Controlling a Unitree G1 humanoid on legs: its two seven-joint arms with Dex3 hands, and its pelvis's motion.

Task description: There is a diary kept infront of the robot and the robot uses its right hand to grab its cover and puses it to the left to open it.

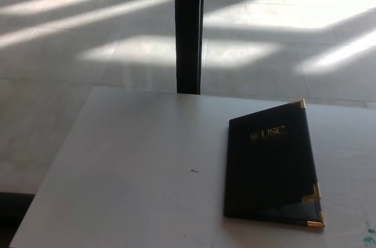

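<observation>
Neither hand is in view yet, so you can't judge their state, while the slightly open diary (271, 166) lies on the tabletop's (129, 166) right side, its gold-cornered free edge toward your right hand's reach.

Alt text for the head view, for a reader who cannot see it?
A slightly open black diary with gold corners and gold "USC" lettering lies on the right side of a white table. Neither robot hand is in view; a dark post stands behind on a sunlit tiled floor.
</observation>
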